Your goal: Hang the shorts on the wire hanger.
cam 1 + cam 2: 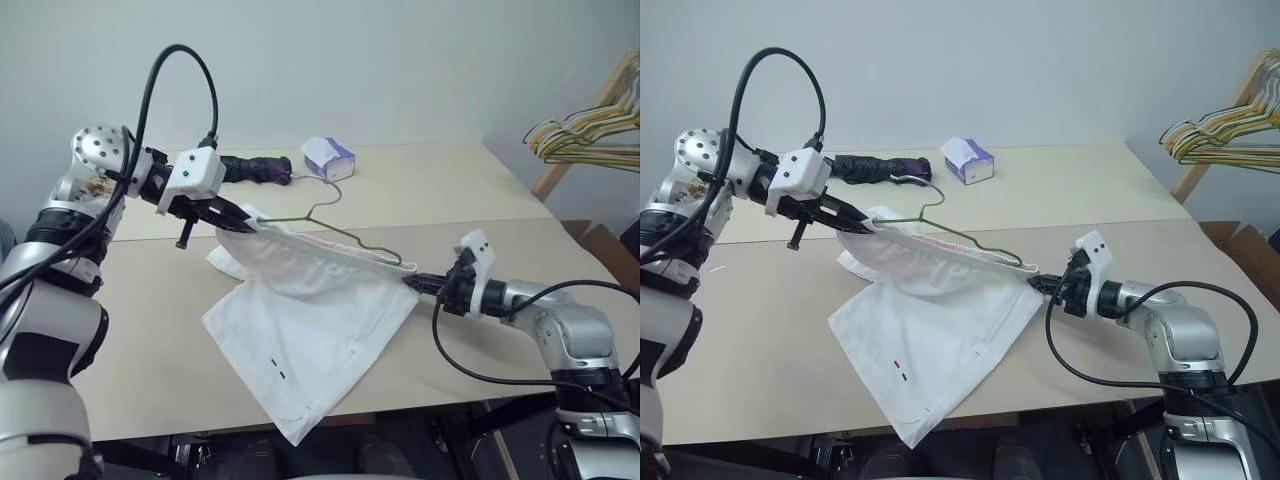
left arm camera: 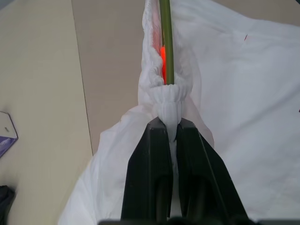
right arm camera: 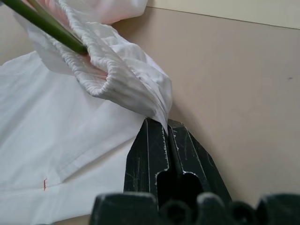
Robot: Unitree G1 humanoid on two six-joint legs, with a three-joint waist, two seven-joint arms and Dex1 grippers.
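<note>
The left gripper (image 1: 240, 222) is closed on one end of the gathered waistband of the shorts (image 1: 300, 345), pinching the bunched cloth between its fingers. The right gripper (image 1: 412, 283) is closed on the opposite waistband end. The waistband is stretched between both grippers above the table (image 1: 150, 330), with the wire hanger (image 1: 340, 232) lying inside the waistband opening and its hook rising at 12 o'clock. The legs of the shorts drape down onto the table toward 6 o'clock. A tissue box (image 1: 328, 158) stands at 12 o'clock, well apart.
</note>
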